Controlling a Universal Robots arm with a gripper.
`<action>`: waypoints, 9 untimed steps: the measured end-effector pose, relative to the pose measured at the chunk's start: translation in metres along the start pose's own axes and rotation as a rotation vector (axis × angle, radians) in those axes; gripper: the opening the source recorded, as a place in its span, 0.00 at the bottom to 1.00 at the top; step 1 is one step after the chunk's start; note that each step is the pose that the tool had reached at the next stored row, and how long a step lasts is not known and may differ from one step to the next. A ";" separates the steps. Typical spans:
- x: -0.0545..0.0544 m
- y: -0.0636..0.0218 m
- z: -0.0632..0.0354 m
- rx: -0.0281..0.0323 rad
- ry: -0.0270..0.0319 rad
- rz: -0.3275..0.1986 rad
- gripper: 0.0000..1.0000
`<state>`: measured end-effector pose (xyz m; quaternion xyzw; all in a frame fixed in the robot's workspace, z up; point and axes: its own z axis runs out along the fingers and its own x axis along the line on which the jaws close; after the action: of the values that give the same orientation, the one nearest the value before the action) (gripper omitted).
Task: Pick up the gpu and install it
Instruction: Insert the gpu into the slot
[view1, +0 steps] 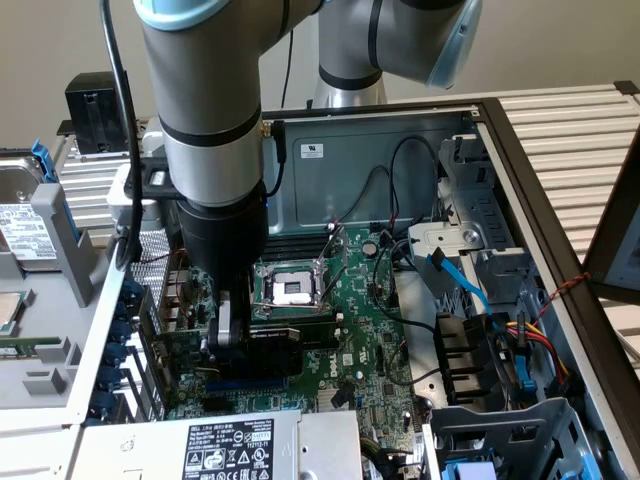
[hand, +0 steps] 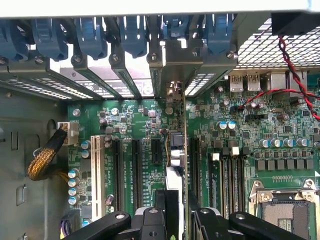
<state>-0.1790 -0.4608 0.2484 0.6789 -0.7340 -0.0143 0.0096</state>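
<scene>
A: Gripper (view1: 228, 335) low in the centre-left of the exterior view, down inside the open computer case (view1: 520, 150); jaws partly closed, clamped on the gpu (view1: 275, 345), black shroud just visible to the right of the fingers.

B: Agreed; in the wrist view, gripper (hand: 172, 215) at the bottom centre; gpu (hand: 175, 150) seen edge-on, a thin card running up the middle of the frame towards the rear slot openings; held upright, not tilted as far as can be judged.

A: Step in hand, by the look of it: seating, not picking; card already over the motherboard (view1: 370, 320), sitting among the expansion slots (hand: 137, 160); hard to tell whether the edge connector is in its slot or just above it.

B: Same doubt here; contact hidden by the card itself. Silver bracket end close to the blue retention clips (hand: 130, 30) at the top of the wrist view; seemingly lined up with one rear opening, though not certain.

A: Next move calls for a straight push down along the slot, no sideways drift; also care near the red and black cable (hand: 295, 80) at upper right of the wrist view, well apart from the card for now.

B: And an even press; otherwise risk of one end seated, the other proud.
</scene>
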 end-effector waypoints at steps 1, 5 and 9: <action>0.000 -0.0002 0.0000 -0.0001 0.0000 0.000 0.27; 0.001 -0.0015 -0.0001 -0.0001 0.0001 0.000 0.27; 0.001 -0.0018 -0.0001 -0.0001 0.0000 0.000 0.27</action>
<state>-0.1773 -0.4620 0.2485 0.6789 -0.7340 -0.0143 0.0096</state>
